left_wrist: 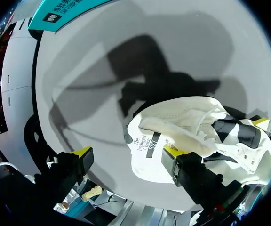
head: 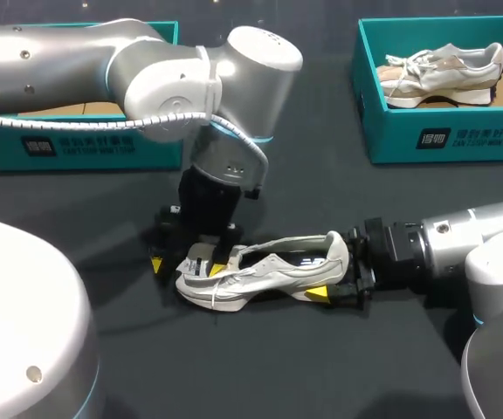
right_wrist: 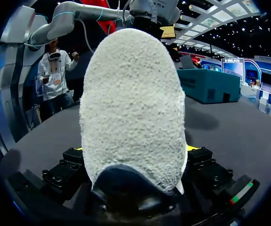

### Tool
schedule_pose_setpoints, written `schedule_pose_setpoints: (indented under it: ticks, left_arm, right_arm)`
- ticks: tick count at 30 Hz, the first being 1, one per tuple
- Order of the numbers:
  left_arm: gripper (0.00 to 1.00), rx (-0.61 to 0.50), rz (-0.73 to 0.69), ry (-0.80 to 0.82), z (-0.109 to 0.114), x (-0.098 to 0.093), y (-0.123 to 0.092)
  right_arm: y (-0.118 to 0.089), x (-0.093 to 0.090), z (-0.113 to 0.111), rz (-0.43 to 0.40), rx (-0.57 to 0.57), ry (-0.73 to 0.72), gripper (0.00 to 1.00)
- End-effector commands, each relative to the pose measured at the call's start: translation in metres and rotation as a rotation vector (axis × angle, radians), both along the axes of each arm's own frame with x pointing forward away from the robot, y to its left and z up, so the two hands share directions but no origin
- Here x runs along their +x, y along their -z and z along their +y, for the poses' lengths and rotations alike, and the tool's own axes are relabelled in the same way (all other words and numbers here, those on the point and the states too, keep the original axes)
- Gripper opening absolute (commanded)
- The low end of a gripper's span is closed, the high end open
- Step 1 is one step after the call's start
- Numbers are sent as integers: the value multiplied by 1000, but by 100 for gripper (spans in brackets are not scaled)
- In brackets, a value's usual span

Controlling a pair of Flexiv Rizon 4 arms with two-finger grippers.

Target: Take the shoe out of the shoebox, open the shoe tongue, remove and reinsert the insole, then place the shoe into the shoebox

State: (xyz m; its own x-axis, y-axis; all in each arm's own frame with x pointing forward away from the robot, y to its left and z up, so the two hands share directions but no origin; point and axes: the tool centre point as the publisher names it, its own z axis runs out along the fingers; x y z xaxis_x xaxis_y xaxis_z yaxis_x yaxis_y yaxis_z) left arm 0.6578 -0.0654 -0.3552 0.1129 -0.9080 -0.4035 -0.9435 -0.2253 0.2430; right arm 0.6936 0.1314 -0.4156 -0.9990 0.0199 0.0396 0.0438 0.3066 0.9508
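Shoe (head: 265, 272) heel pinched in right gripper (head: 339, 272); left gripper (head: 190, 264) spread over toe

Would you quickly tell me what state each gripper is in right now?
Left gripper: open, above the sneaker.
Right gripper: shut on the sneaker's heel.

Shoe (head: 265, 272): off-white upper, white laces, black lining, white inner label with black print. Its sole (right_wrist: 133, 108): white, grainy speckle, dark patch at the heel end. Tabletop (head: 321, 367): dark grey. Left shoebox (head: 86, 148) and right shoebox (head: 444, 140): teal, black label with white print; left one brown inside. Second shoe (head: 444, 74): cream and beige, white sole. Left gripper (head: 189, 264) and right gripper (head: 334, 272): black, yellow tips. Left arm (head: 147, 70) and right arm (head: 470, 236): silver-grey, light-blue rings.
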Motion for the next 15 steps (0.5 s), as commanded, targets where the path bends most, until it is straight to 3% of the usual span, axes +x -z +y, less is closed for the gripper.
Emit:
schedule_pose_setpoints:
  ticks: [1,8,15]
  left_arm:
    - [93,-30,-16,-2,4,-3,-7]
    - [89,-105,-99,79,0,2,-53]
    - [88,-180,-178,234,-21,19,-96]
  right_arm:
    - [1,-1,1,0,-5,1,0]
    - [1,-1,1,0,-5,1,0]
    - [1,-1,1,0,-5,1,0]
